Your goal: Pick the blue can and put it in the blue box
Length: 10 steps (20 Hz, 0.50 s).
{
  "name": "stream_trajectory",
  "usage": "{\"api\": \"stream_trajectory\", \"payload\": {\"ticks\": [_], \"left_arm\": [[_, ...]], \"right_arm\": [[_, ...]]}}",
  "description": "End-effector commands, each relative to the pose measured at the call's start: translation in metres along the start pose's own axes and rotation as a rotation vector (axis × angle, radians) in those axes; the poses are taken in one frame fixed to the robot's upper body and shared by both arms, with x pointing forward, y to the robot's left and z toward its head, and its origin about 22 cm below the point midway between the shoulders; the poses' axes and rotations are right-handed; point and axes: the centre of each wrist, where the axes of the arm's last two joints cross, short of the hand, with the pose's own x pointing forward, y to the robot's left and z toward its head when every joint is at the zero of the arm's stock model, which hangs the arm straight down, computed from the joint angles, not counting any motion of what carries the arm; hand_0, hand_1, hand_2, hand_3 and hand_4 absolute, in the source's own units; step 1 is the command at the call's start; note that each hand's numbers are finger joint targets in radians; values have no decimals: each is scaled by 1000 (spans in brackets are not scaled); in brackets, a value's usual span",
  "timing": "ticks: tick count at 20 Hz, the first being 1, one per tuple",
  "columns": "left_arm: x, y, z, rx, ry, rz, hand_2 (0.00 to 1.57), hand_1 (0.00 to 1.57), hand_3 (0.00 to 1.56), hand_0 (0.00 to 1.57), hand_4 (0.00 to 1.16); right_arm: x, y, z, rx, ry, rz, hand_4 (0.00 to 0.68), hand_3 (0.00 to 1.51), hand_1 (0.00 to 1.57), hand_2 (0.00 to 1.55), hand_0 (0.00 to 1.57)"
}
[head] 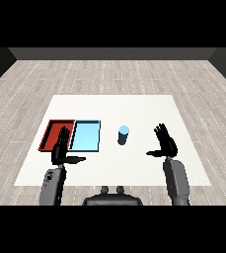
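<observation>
A white tabletop (134,106) filled the middle of the frame, broad and square-edged. Around it on every side ran a floor (109,74) of pale grey wooden planks, laid in staggered rows. Along the top of the frame stood a dark grey wall (112,53), with darker walls closing in at the upper corners. The light was even.

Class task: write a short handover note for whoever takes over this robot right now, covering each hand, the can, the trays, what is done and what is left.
Left hand: open, holding nothing, in front of the red tray.
Right hand: open, holding nothing, to the right of the can.
Blue can: upright on the table, between the blue tray and the right hand.
Done: nothing; can not yet grasped.
Left: grasp the can, probably with the right hand, and place it in the blue tray.
</observation>
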Motion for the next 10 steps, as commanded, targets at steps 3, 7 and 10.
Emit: {"api": "stream_trajectory", "payload": {"ticks": [3, 7, 10], "left_arm": [[8, -12, 13, 13, 4, 5, 0, 0, 0, 0, 0], [-2, 9, 5, 4, -3, 1, 0, 0, 0, 0, 0], [-2, 2, -6, 5, -1, 11, 0, 0, 0, 0, 0]], "right_arm": [[-17, 13, -12, -28, 35, -65, 0, 0, 0, 0, 0], [-36, 32, -46, -32, 57, -63, 0, 0, 0, 0, 0], [-35, 44, -48, -24, 70, -79, 0, 0, 0, 0, 0]]}}
